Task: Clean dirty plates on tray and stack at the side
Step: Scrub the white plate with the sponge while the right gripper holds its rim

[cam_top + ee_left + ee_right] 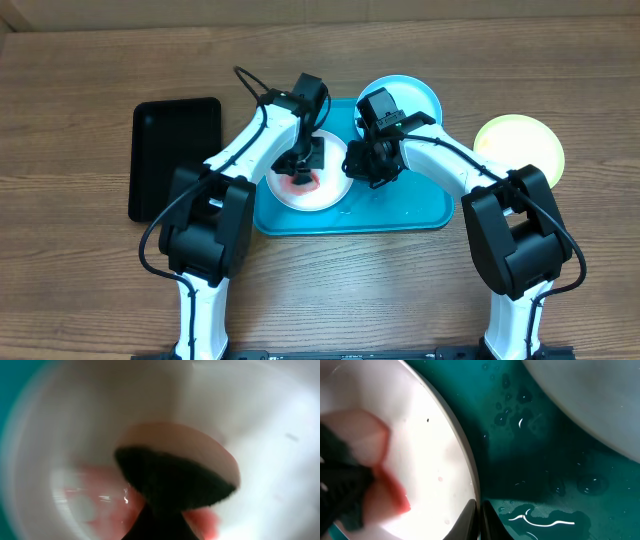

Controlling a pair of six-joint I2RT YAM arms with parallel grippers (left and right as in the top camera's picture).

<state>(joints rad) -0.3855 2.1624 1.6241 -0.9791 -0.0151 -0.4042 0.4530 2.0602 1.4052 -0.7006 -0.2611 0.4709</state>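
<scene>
A turquoise tray (400,215) on the table (90,290) holds a white plate (325,195) smeared with red. A light blue plate (415,95) sits at its far rim, and a yellow-green plate (520,145) lies off to the right. The right gripper (478,522) pinches the white plate's rim. The left gripper (300,165), apparently clamped on a sponge (175,465), presses it to the smear.

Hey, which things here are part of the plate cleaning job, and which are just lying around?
Job: white plate, light blue plate, yellow-green plate, turquoise tray, sponge.
Lying about: black tray.
</scene>
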